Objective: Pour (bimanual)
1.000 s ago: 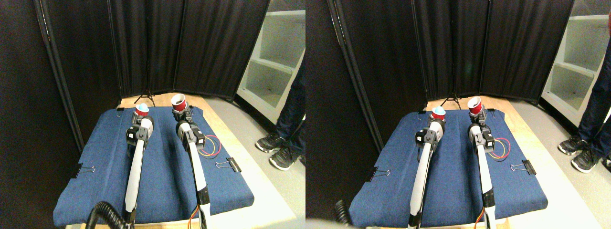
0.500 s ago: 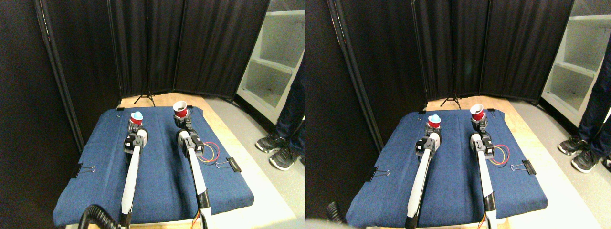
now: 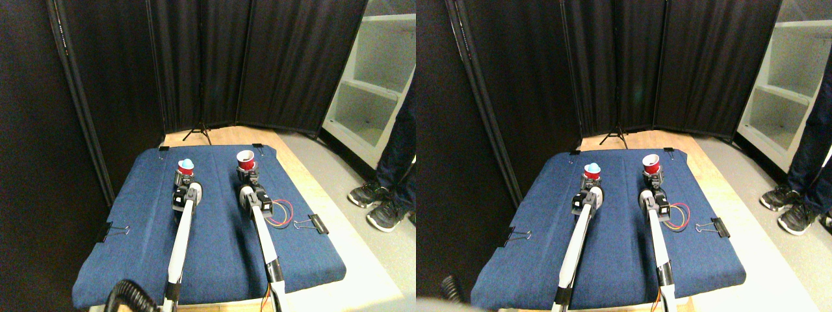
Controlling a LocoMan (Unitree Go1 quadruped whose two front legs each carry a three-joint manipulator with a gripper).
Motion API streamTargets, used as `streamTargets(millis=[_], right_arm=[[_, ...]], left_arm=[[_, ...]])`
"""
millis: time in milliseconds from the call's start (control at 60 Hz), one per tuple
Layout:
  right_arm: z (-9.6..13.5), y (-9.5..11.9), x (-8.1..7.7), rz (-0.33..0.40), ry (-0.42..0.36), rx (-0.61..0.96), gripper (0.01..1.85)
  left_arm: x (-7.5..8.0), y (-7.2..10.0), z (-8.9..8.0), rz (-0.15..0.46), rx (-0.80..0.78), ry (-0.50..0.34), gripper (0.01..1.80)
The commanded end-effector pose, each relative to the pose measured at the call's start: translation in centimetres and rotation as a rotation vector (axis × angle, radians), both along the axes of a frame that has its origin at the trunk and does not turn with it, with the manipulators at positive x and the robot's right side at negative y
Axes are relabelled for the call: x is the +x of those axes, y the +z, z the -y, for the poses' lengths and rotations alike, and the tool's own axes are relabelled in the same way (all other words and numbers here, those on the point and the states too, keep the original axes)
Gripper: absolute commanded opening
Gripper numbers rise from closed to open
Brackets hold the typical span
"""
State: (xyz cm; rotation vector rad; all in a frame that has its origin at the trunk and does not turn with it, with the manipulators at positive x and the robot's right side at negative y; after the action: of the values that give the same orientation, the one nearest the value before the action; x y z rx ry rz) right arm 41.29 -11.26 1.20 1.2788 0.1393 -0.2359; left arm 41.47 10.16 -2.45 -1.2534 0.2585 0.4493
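Two red cups stand upright over the far part of the blue cloth. The left cup has something light blue at its mouth, and my left gripper is shut on its lower body. The right cup shows a pale inside, and my right gripper is shut on it from below. The cups are about a hand's width apart, side by side. Whether their bases touch the cloth is hidden by the grippers.
Binder clips pin the cloth to the wooden table. Loops of coloured wire lie right of my right arm. A person's legs and shoes stand on the floor at right. Black curtains and a tripod foot close the back.
Both arms have come down and back towards me with their cups. The right cup, tilted to the left before, now stands upright.
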Motion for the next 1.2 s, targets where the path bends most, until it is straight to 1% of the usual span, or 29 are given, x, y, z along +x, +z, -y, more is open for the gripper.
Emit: streamTargets(millis=[17,117,150,250,383,483,533,583,733,767,833,867,933,967,1033,1200], right_arm=[[0.1,-0.2,0.3,0.044,-0.016,-0.004,0.33],[0.1,-0.6,0.3,0.045,-0.015,-0.002,0.33],[0.1,-0.9,0.4,0.045,-0.015,0.01,0.33],[0.2,-1.5,0.5,0.047,-0.018,0.023,0.33],[0.4,-2.0,0.4,0.038,-0.046,0.031,0.33],[0.5,-2.4,0.3,0.031,-0.049,0.03,0.33],[0.5,-2.6,0.3,0.026,-0.056,-0.003,0.33],[0.5,-2.7,0.2,0.023,-0.075,0.035,0.33],[0.6,-3.2,0.1,0.024,-0.077,0.045,0.33],[0.7,-3.2,0.0,0.019,-0.083,0.063,0.33],[0.7,-3.3,0.0,0.02,-0.084,0.046,0.33],[0.7,-3.3,-0.1,0.014,-0.098,0.062,0.33],[0.7,-3.2,-0.2,0.013,-0.098,0.036,0.33],[0.8,-3.3,-0.2,0.015,-0.099,0.068,0.33],[0.9,-3.3,-0.1,0.013,-0.102,0.08,0.33],[1.0,-3.4,-0.4,-0.033,-0.16,0.102,0.33]], left_arm=[[0.3,0.0,0.1,0.041,0.0,0.005,0.33],[0.1,-0.2,0.0,0.037,-0.009,0.013,0.33],[0.2,-0.5,-0.2,0.035,-0.019,0.023,0.33],[0.3,-1.4,-0.8,0.033,-0.021,0.019,0.33],[-0.2,-1.9,-0.9,0.036,-0.002,0.042,0.33],[-0.4,-2.2,-1.0,0.038,-0.001,0.055,0.33],[-0.5,-2.4,-1.0,0.04,0.005,0.06,0.33],[-0.5,-2.6,-1.1,0.038,0.013,0.057,0.33],[-0.7,-3.1,-1.1,0.033,0.005,0.079,0.33],[-0.8,-3.2,-1.1,0.032,-0.009,0.086,0.33],[-0.9,-3.3,-1.1,0.031,0.012,0.085,0.33],[-1.0,-3.4,-1.1,0.027,0.016,0.086,0.33],[-1.1,-3.5,-1.1,0.027,0.008,0.092,0.33],[-1.1,-3.6,-1.2,0.023,0.001,0.097,0.33],[-1.1,-3.6,-1.2,0.026,0.007,0.11,0.33],[-1.2,-3.8,-1.2,0.023,0.017,0.143,0.33]])
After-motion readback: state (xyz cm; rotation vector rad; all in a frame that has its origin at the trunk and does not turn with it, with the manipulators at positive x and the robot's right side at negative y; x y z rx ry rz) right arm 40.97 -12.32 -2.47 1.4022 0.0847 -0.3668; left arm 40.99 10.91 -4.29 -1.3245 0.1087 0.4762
